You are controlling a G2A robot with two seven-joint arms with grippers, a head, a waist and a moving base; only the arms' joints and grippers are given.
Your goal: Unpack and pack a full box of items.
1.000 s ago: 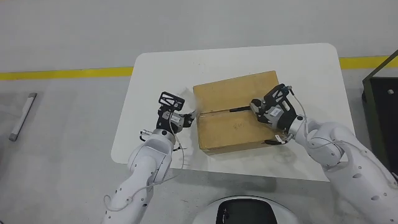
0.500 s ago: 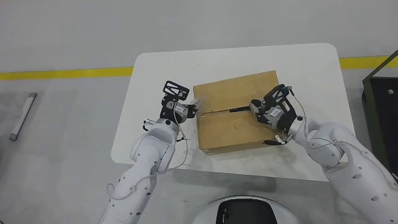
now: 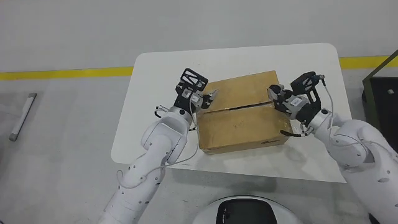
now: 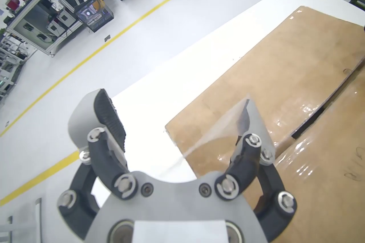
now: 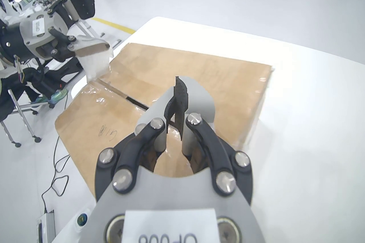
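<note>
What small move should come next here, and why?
Probably the left gripper should lift away from the box, peeling the clear tape strip free: it clings to one of its open fingers and seemingly the box edge, while the flaps lie closed.

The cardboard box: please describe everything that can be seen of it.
The cardboard box is brown, low and rectangular, and lies on the white table. Its two top flaps are shut, with a dark slit between them. Glossy clear tape lies near the seam; one loose strip stretches from the box's edge to the left gripper, whose jaws stand open.
</note>
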